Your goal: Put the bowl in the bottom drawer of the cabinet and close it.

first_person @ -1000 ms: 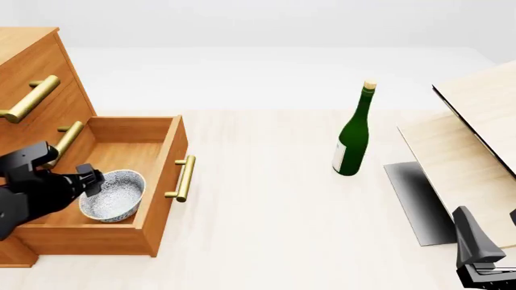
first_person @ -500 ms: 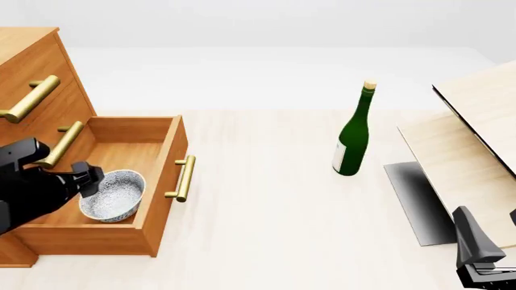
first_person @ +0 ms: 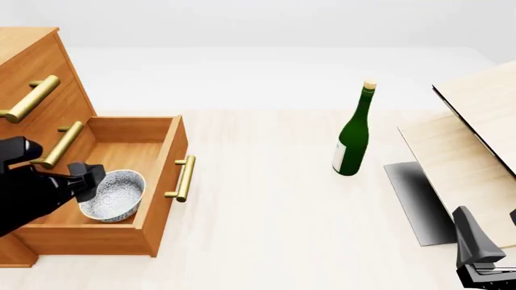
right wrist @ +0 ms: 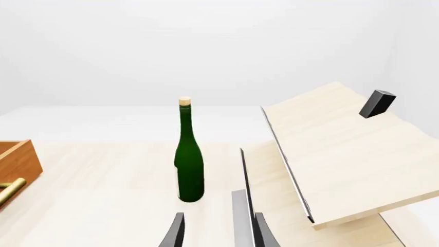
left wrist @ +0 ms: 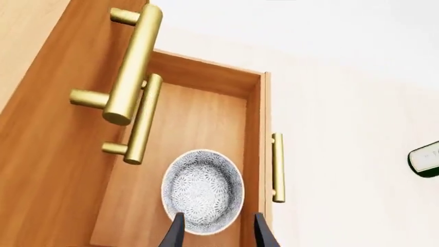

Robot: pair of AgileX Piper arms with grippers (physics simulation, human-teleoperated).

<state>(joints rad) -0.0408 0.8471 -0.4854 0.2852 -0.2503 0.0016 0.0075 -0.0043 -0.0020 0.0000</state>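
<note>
Speckled bowl resting inside the pulled-out bottom drawer of the cabinet, left gripper just above the bowl, jaws apart, apparently not touching it, right gripper well away beyond the green wine bottle, jaws apart and empty.

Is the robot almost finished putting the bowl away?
Nearly. The bowl already sits inside the bottom drawer of the cabinet. The left gripper hangs over the bowl's rim with open jaws, holding nothing. Left to do: push the drawer shut; it is pulled right out.
</note>
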